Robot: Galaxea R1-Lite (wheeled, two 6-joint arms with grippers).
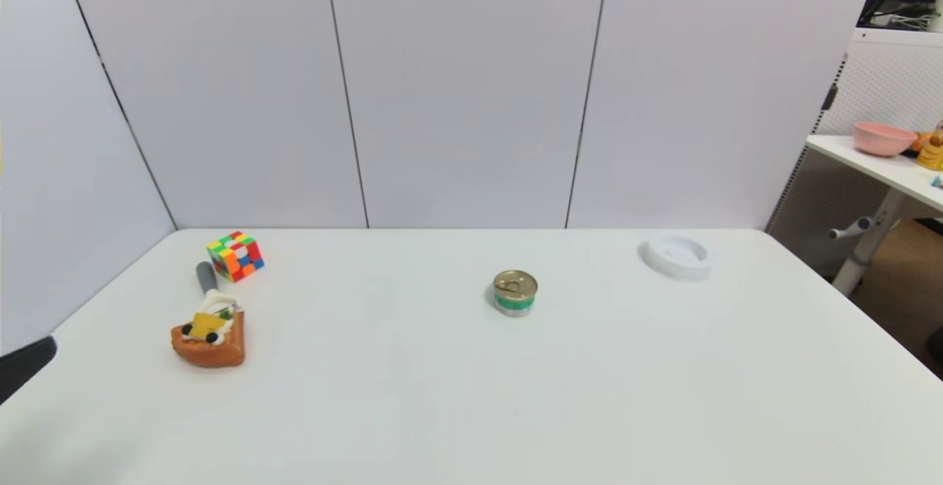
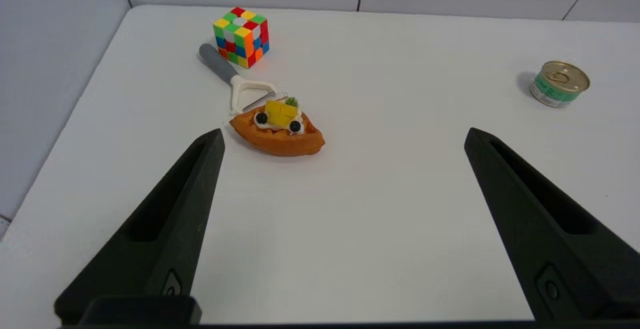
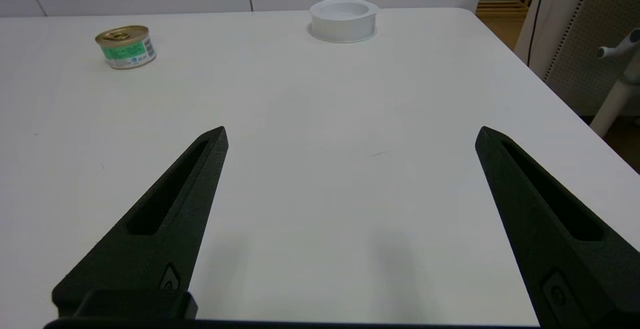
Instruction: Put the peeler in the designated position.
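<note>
The peeler [image 2: 235,76] lies flat on the far left of the table, its grey handle [image 1: 205,276] pointing toward the Rubik's cube and its cream forked head touching the toy waffle. My left gripper [image 2: 342,136] hovers open well short of it, nothing between its fingers; in the head view only a dark part of the left arm [image 1: 26,365] shows at the left edge. My right gripper [image 3: 350,136] is open over bare tabletop on the right side, out of the head view. The designated position is unmarked plain tabletop and cannot be picked out.
A colourful Rubik's cube [image 1: 235,255] sits beside the peeler's handle. A toy waffle slice [image 1: 211,339] with fruit lies against the peeler's head. A small tin can [image 1: 515,292] stands mid-table. A shallow round white dish [image 1: 677,256] sits at the far right.
</note>
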